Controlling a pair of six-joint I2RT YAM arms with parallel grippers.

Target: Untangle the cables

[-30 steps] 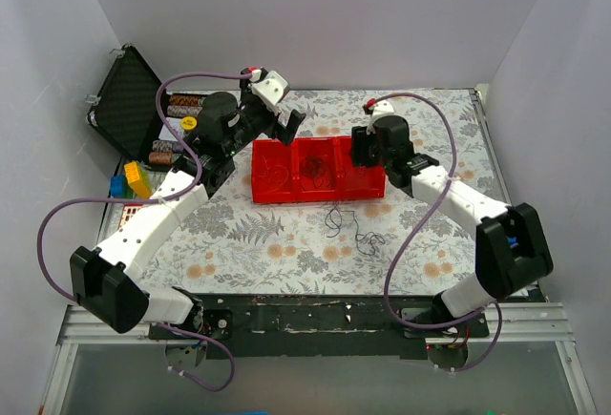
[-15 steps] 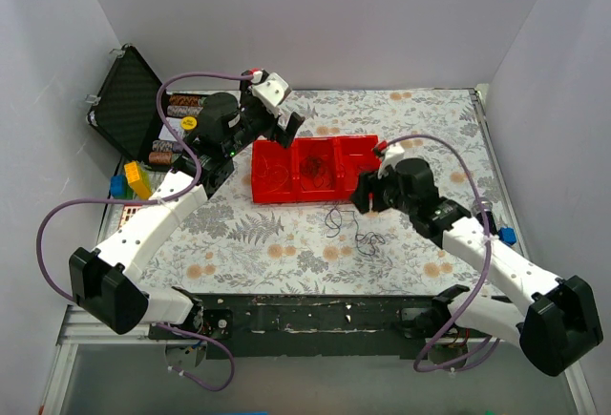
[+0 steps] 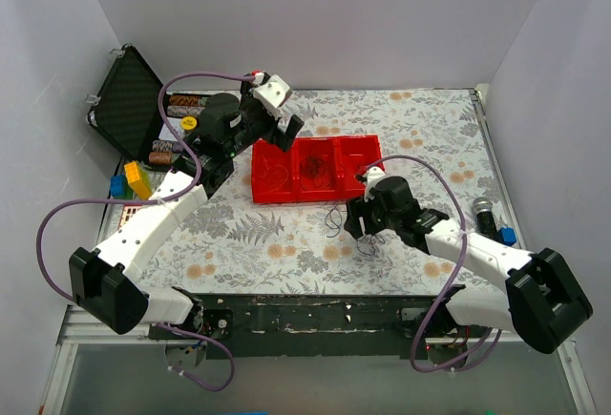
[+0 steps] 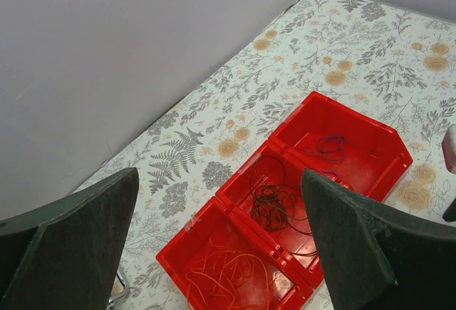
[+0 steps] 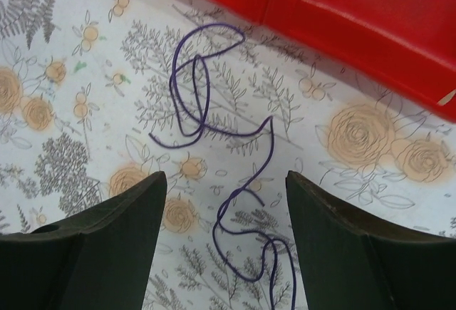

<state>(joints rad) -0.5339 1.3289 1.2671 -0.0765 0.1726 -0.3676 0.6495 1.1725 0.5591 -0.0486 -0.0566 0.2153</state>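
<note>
The cables lie partly in a red three-part tray (image 3: pixel 368 186) and partly on the flowered cloth. In the left wrist view the tray (image 4: pixel 370 128) holds orange wires (image 4: pixel 229 276), a brown clump (image 4: pixel 274 203) and a small purple loop (image 4: pixel 330 145), each in its own compartment. My left gripper (image 3: pixel 287 130) hovers open above the tray's left end, holding nothing (image 4: pixel 217 176). Loose purple cables (image 3: pixel 337 217) lie on the cloth in front of the tray. My right gripper (image 3: pixel 359 221) hangs open just over them, a purple strand (image 5: pixel 249 199) between its fingers (image 5: pixel 226 178), ungripped.
An open black case (image 3: pixel 126 110) with wire spools stands at the back left, and yellow and blue blocks (image 3: pixel 134 181) sit beside it. A dark cylindrical object (image 3: pixel 485 209) and a small blue piece (image 3: pixel 506 236) lie at the right edge. White walls close in three sides.
My right arm has swung from the tray's right compartment down toward the front, over the purple cables on the cloth, and its jaws have widened. The left arm has stayed put.
</note>
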